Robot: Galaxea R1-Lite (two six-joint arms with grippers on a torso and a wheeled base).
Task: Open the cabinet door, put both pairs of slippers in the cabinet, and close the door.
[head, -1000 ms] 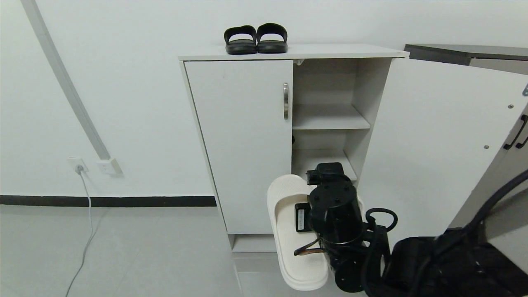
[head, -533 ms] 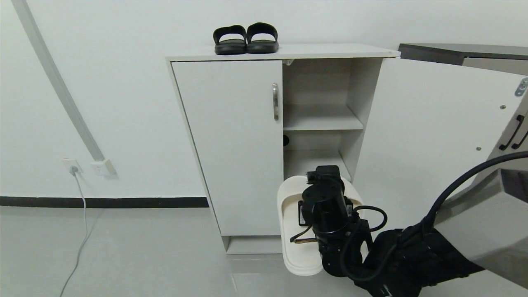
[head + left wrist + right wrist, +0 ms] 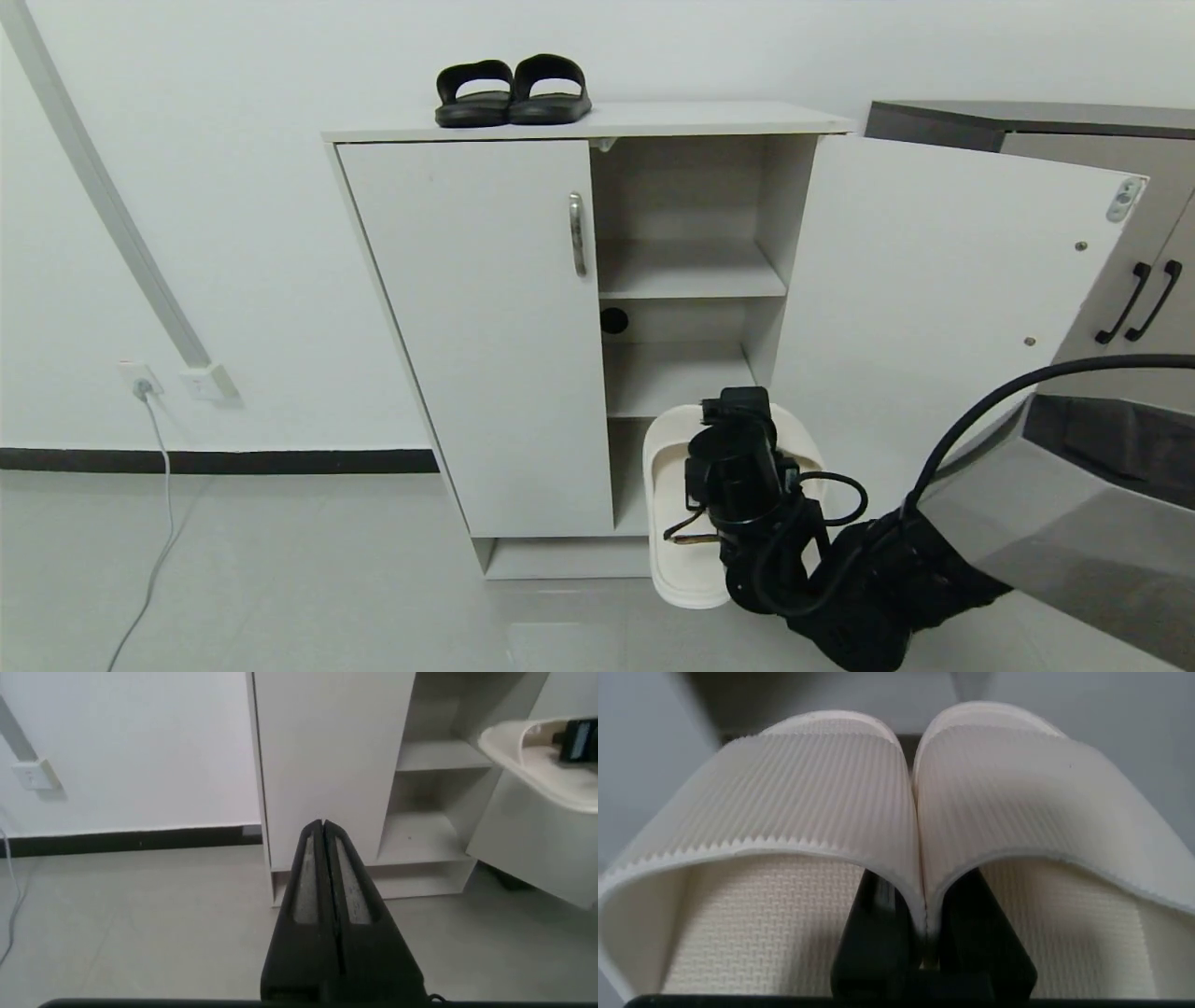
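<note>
My right claw (image 3: pixel 922 938) is clamped on the pair of white slippers (image 3: pixel 670 513), its fingers pinching the two inner strap edges together so the pair hangs side by side. Their long axis runs from me toward the cabinet (image 3: pixel 709 117): toes face the opening, heels face back and down toward the floor.

The right door (image 3: pixel 924 308) is swung wide and stands just beside the slippers on my right. The closed left door (image 3: pixel 485 327) edges them on the other side. From the head view the toes overlap the lower shelf (image 3: pixel 672 378); I cannot tell whether they are past its front edge.

The black slippers (image 3: pixel 512 89) sit on the cabinet top, heels toward me. My left claw (image 3: pixel 323 835) is pressed closed and empty, over bare floor.
</note>
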